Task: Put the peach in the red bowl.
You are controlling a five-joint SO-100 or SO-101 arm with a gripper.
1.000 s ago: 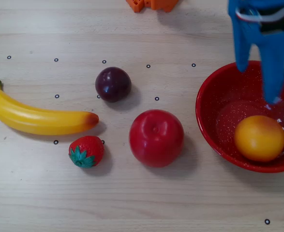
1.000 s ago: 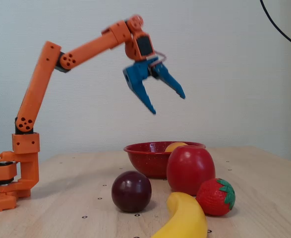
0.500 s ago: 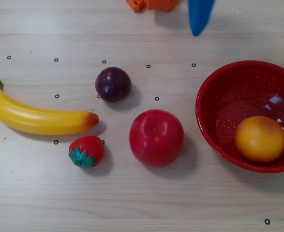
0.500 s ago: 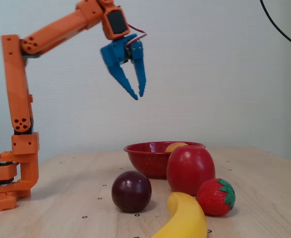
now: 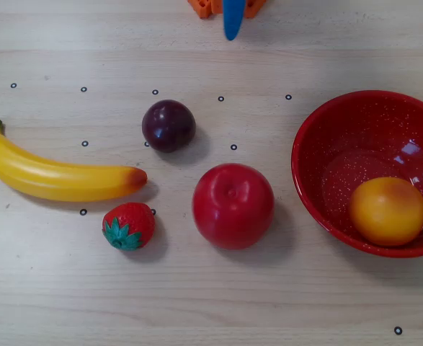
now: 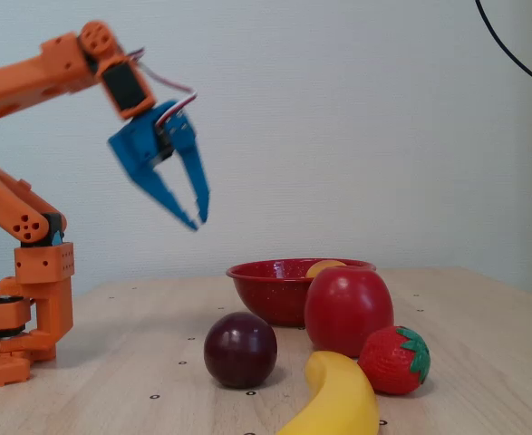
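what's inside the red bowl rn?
Only the peach, resting low against the red bowl's near wall in the overhead view. What lies beneath the peach is covered.

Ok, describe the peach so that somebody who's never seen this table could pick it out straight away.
In the overhead view, find the big speckled red bowl at the right edge of the table. The peach lies inside it, against the lower right wall. It is the only fruit in the bowl, round and orange-yellow, smaller than the glossy red apple outside.
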